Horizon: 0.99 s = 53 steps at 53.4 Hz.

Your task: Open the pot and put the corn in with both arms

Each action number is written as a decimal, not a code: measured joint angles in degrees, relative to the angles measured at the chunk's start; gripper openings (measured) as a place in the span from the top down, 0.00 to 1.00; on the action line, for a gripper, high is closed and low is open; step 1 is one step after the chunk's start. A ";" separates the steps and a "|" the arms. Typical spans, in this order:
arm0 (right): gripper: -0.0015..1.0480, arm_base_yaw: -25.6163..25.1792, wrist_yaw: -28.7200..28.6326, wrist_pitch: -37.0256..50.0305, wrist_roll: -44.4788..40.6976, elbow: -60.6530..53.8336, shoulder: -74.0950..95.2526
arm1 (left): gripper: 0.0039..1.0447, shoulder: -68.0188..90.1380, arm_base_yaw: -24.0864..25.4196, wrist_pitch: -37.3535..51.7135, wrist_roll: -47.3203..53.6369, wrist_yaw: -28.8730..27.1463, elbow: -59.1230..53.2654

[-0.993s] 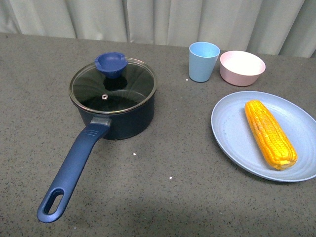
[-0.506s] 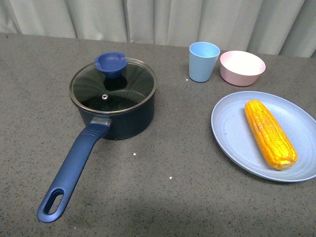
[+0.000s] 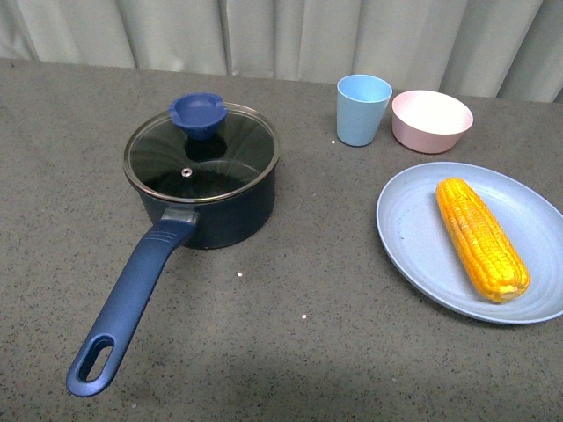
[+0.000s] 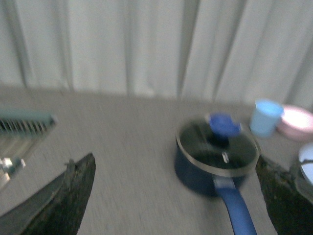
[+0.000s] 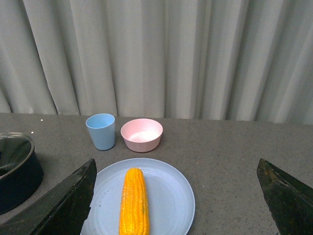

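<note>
Your left pincer [image 4: 174, 166] and right pincer [image 5: 176, 166] both stand spread wide and empty above the surface [image 3: 290, 352], the pot [image 3: 224, 211] sits left with its lid [image 3: 220, 167] on and handle [image 3: 132, 299] toward the near edge, and the corn [image 3: 481, 237] lies on a plate [image 3: 413, 237] well apart to its right.

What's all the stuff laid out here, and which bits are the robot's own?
Pot: one, navy, left side of table, handle toward camera.
Lid: one, glass with blue knob, on the pot.
Plate: one, pale blue, right side.
Corn: one, yellow-orange, lying on the plate.
Cup: one, light blue, far side.
Bowl: one, pink, right of the cup.
Table: one, grey.
Curtain: pale, behind the table.
Left gripper: one, black, open, empty.
Right gripper: one, black, open, empty.
</note>
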 joint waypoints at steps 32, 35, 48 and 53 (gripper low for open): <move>0.09 0.00 0.00 0.00 0.00 0.00 0.00 | 0.06 71.60 -17.62 50.86 -9.07 -8.50 14.95; 0.09 0.00 0.00 0.00 0.00 0.00 0.00 | 0.06 79.78 -19.08 54.07 -9.18 -9.33 18.19; 0.09 0.00 0.00 0.00 0.00 0.00 0.00 | 0.06 98.23 -22.93 56.22 -9.44 -10.80 31.19; 0.09 0.00 0.00 0.00 0.00 0.00 0.00 | 0.06 103.30 -23.21 56.28 -8.92 -12.28 36.39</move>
